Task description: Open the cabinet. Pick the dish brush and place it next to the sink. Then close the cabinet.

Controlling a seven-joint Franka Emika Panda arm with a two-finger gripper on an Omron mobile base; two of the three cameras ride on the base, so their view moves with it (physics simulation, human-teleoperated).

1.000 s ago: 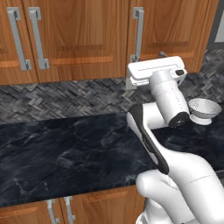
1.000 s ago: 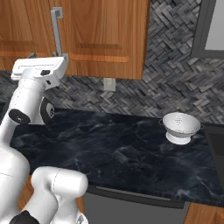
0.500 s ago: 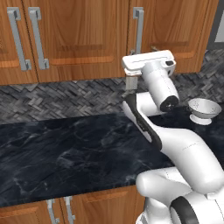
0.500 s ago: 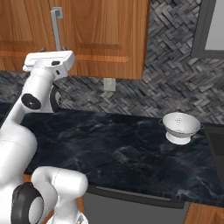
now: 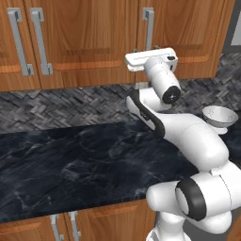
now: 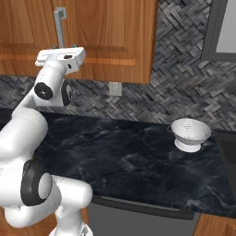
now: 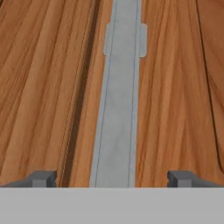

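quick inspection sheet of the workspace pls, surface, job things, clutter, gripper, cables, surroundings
surface: dark marbled counter, bare across its middle
job's things: cabinet door shut; silver bar handle runs between the fingertips; dish brush nothing seen
clutter: white colander upright on the counter's right end
grippers: gripper open, fingers either side of the handle, not closed on it
cables: nothing seen
surroundings: herringbone backsplash, wall outlet, two-handled wall cabinet further left

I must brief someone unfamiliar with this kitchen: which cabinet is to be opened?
Above the dark marble counter runs a row of brown wall cabinets. Take the cabinet nearest the white colander. It has one vertical silver bar handle; its neighbour has two side by side.
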